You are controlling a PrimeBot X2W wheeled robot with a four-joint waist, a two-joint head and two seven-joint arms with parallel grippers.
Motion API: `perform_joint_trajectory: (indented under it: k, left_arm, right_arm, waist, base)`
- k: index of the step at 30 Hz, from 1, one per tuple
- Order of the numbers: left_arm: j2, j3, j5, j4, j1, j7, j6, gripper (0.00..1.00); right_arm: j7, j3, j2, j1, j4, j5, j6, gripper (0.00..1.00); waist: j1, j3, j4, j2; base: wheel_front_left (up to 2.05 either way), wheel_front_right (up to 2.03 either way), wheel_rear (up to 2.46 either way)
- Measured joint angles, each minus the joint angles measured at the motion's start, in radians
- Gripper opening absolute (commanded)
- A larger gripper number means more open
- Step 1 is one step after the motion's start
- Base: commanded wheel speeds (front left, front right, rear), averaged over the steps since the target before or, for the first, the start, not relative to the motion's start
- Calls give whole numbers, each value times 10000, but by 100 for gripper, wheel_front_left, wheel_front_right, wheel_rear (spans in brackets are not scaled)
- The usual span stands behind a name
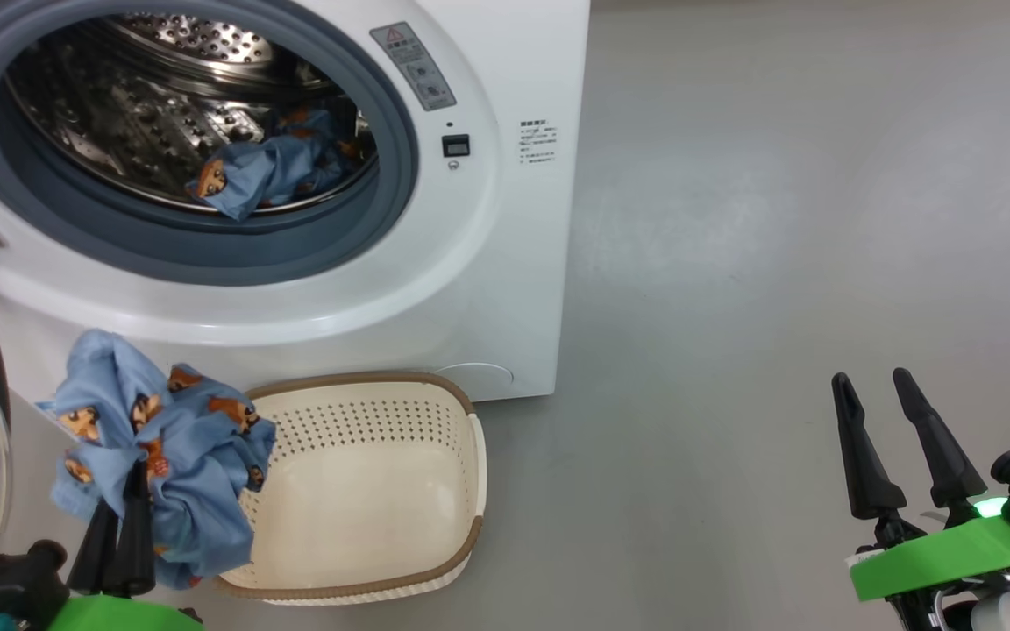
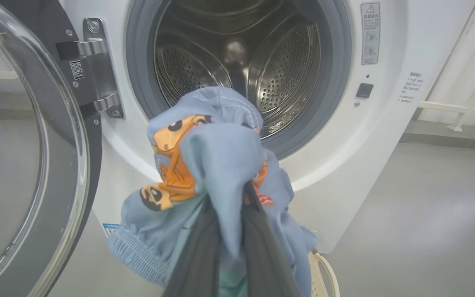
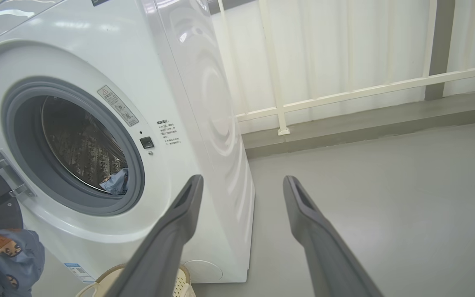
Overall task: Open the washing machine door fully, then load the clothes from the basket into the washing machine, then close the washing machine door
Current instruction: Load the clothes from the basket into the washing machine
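Note:
My left gripper (image 1: pixel 132 478) is shut on a bunched light blue cloth with orange-brown figures (image 1: pixel 163 429), held up at the basket's left side, below the drum opening. In the left wrist view that cloth (image 2: pixel 217 165) hangs over the fingers in front of the washing machine (image 2: pixel 386 136). Another blue printed piece (image 1: pixel 268 166) lies inside the steel drum. The cream basket (image 1: pixel 461 491) stands on the floor before the washing machine (image 1: pixel 487 289); its inside shows bare. The washing machine door (image 2: pixel 23 165) is swung open to the left. My right gripper (image 1: pixel 882 386) is open, far right, holding nothing.
Grey floor (image 1: pixel 777 263) spreads to the right of the machine. A white railing (image 3: pixel 344 99) and pale curtain stand behind it in the right wrist view. The door's hinge (image 2: pixel 97 66) sits at the opening's left edge.

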Motion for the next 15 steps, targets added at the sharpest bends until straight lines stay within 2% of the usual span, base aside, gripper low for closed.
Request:
perform_joint_trajectory:
  k: [15]
  left_arm:
    - [-345,489,418,-470,220,-2,-104,0]
  right_arm:
    - [0,-6,-17,190,-69,0,0,100]
  waist:
    - [0,118,154,-1]
  base:
    - [0,0,0]
